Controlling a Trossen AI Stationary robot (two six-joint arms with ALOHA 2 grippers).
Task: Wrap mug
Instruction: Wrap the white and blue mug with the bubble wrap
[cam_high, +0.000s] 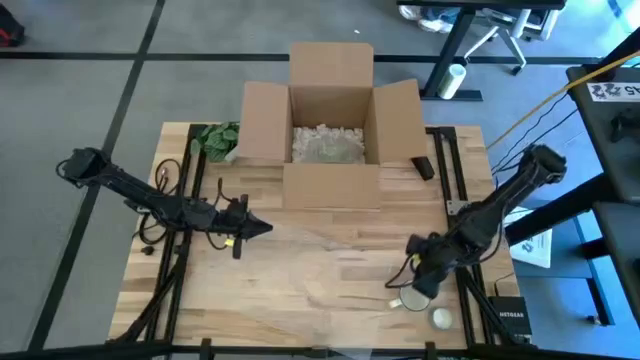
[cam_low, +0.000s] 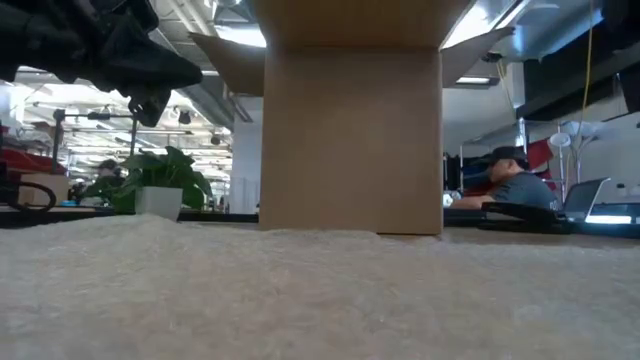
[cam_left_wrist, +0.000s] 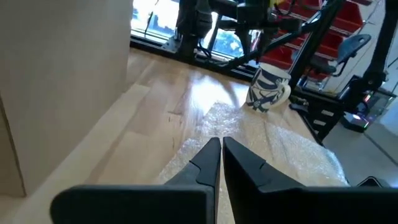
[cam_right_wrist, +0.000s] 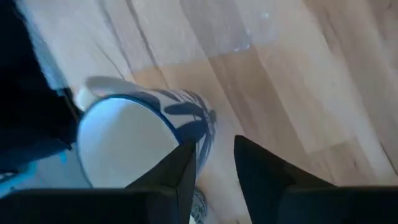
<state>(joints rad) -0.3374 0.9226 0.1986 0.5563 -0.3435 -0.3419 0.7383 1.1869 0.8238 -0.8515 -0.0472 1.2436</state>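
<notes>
**Right gripper at the mug rim**

High view: your mug (cam_high: 412, 297) stands near the desk's (cam_high: 300, 290) front right corner, under the right gripper (cam_high: 424, 281); the left gripper (cam_high: 262, 228) waits well apart, mid-desk.

Left wrist view: its fingers are closed, empty, over the bubble wrap (cam_left_wrist: 280, 149); the mug stands upright just beyond it.

Right wrist view: fingers slightly parted, one at the rim, not clamped. Open desk lies toward the wrap.

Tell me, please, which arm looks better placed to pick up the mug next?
Probably the right. The right gripper is open right at the mug, one finger at its rim. The left gripper is shut, hovering over the bubble wrap, well away.
</notes>
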